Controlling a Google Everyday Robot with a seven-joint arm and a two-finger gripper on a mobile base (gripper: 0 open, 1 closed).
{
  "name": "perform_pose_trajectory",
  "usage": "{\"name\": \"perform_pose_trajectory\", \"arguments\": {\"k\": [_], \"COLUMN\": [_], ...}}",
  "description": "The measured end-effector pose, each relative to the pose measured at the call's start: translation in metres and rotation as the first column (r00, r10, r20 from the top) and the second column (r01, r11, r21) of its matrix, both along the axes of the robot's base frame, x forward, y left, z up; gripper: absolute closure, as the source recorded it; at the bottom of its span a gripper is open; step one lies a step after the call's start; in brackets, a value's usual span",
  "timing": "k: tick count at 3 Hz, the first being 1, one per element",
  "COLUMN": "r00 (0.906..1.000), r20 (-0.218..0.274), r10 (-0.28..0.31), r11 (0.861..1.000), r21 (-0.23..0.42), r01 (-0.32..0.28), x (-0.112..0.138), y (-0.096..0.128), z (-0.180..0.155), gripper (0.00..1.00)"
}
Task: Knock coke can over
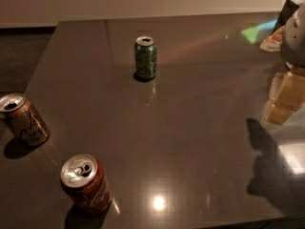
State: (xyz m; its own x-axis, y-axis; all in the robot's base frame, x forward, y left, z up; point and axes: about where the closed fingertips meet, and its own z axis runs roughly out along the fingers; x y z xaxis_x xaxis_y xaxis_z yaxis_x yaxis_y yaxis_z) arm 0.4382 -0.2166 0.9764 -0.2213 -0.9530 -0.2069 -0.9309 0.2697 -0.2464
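Note:
The coke can (pixel 86 182), red with white script and a silver top, stands upright near the front left of the dark glossy table (pixel 190 128). My gripper (pixel 287 95) shows as pale yellowish parts under a grey rounded arm piece at the right edge of the camera view. It hangs over the table's right side, far from the coke can and not touching any can. Its dark shadow (pixel 269 163) falls on the table in front of it.
A green can (pixel 145 57) stands upright at the back middle. A tan-orange can (pixel 23 119) with dark cursive writing stands at the left edge. A pale packet (pixel 271 39) lies at the back right. The table's front edge runs just below the coke can.

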Motion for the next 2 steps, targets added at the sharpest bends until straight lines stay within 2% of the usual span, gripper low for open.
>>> {"name": "perform_pose_trajectory", "arguments": {"k": [2], "r00": [0.9999], "r20": [-0.011], "r10": [0.012], "r11": [1.0], "r21": [0.023], "r01": [-0.011], "x": [0.008], "y": [0.0039], "z": [0.0024], "gripper": [0.0]}}
